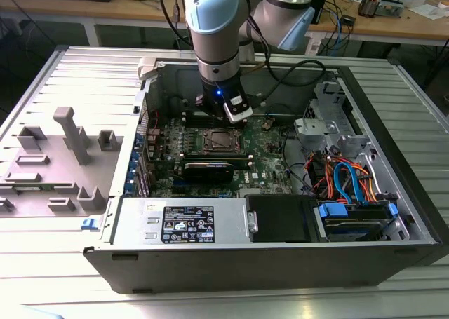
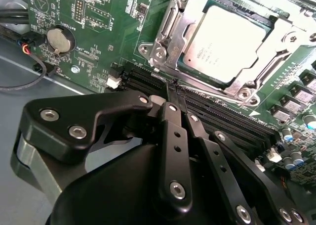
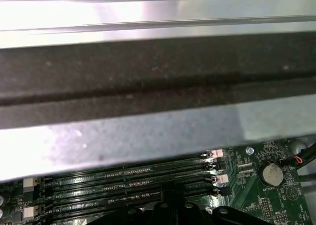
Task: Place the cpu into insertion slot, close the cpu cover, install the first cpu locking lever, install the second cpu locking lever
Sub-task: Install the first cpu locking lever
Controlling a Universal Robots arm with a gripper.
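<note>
The cpu [image 2: 224, 42], a square chip with a dull silver top, lies in the insertion slot [image 2: 148, 49] on the green motherboard. The cpu cover [image 2: 195, 10], a silver metal frame, lies flat around the chip's edges. My gripper [image 2: 174, 89] is shut, its black fingers pressed together. Its tips sit just beside the socket's edge, over the black memory slots [image 2: 222, 116]. In the exterior view the gripper [image 1: 224, 119] hangs straight above the board, at the far side of the cpu [image 1: 223, 141]. In the first wrist view the gripper [image 3: 173, 207] points at the memory slots [image 3: 123, 178].
The open computer case has a tall metal wall [image 3: 148, 86] close behind the slots. A coin battery [image 2: 59, 39] sits on the board. Orange and blue cables [image 1: 344, 179] and a drive bay fill the exterior view's right. A grey fixture plate [image 1: 63, 158] lies on the exterior view's left.
</note>
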